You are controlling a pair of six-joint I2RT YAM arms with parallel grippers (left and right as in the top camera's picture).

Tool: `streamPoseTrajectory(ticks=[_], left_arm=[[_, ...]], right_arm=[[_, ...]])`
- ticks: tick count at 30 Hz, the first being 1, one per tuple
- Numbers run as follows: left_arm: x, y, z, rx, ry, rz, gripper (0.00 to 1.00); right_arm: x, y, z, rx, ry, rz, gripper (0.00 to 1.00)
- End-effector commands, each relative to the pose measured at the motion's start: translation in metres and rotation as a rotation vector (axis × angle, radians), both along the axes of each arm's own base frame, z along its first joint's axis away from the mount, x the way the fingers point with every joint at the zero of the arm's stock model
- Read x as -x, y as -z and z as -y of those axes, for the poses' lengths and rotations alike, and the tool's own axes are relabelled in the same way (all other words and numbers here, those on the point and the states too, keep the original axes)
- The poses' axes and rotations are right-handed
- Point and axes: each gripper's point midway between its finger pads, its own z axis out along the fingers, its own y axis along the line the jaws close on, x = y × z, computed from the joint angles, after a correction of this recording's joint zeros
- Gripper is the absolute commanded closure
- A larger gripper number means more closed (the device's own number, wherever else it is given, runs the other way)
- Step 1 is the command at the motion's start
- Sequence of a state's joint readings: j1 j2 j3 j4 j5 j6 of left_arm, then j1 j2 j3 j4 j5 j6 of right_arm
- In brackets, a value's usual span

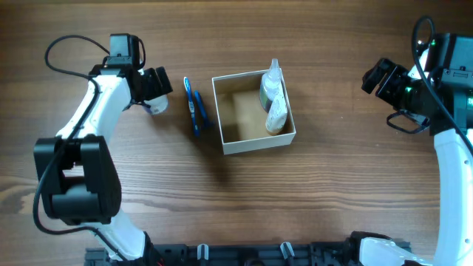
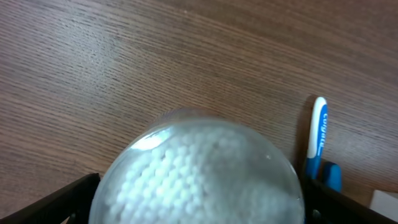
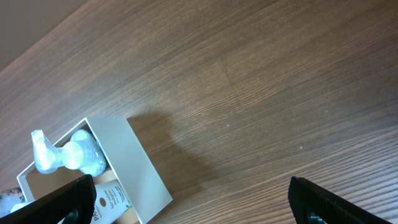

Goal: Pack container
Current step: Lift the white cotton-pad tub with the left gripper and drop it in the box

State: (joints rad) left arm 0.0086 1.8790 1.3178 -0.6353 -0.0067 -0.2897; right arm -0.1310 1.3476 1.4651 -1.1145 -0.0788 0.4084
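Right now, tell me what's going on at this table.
The left gripper is down at a round jar of cotton swabs, with its fingers on either side. Whether it is clamped cannot be told. The right gripper hangs open and empty off to the right of the container. The container already holds bottles along its right wall. A blue toothbrush lies on the table between jar and container, not yet packed.

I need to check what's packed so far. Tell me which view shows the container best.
Overhead. It shows the whole container, all four walls and its tan floor, with two bottles along one wall. The right wrist view catches only one corner; the left wrist view shows at most a white sliver at its edge.
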Motion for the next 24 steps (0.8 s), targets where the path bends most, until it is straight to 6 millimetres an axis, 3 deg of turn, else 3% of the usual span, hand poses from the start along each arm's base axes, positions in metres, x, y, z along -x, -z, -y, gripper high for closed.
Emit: streamPoseTrajectory(ticks=[1, 6, 9, 12, 15, 17, 19, 20, 23, 24], left_arm=[[-0.004, 0.004, -0.001, -0.025, 0.022, -0.001, 0.02], [-0.007, 0.002, -0.001, -0.025, 0.022, 0.013, 0.3], [-0.002, -0.003, 0.002, -0.022, 0.028, 0.003, 0.28], [-0.001, -0.05, 0.016, -0.021, 0.059, 0.093, 0.24], [0.014, -0.123, 0.061, -0.007, 0.165, 0.233, 0.24], [0.033, -0.155, 0.097, 0.01, 0.258, 0.298, 0.25], [0.063, -0.181, 0.158, 0.049, 0.418, 0.359, 0.29], [0.079, -0.181, 0.194, 0.057, 0.514, 0.36, 0.32], [0.085, -0.16, 0.219, -0.028, 0.562, 0.333, 0.28], [0.082, -0.144, 0.232, -0.037, 0.584, 0.313, 0.28]], right_arm=[[-0.002, -0.002, 0.0, -0.013, 0.009, 0.008, 0.0], [-0.002, -0.002, 0.0, -0.013, 0.009, 0.008, 0.0], [-0.002, -0.002, 0.0, -0.013, 0.009, 0.008, 0.0], [-0.002, -0.002, 0.0, -0.013, 0.009, 0.008, 0.0], [-0.002, -0.002, 0.0, -0.013, 0.009, 0.008, 0.0], [-0.002, -0.002, 0.0, -0.013, 0.008, 0.008, 0.0], [-0.002, -0.002, 0.0, -0.013, 0.009, 0.008, 0.0], [-0.002, -0.002, 0.0, -0.013, 0.009, 0.008, 0.0], [-0.002, -0.002, 0.0, -0.013, 0.009, 0.008, 0.0], [-0.002, -0.002, 0.0, -0.013, 0.009, 0.008, 0.0]])
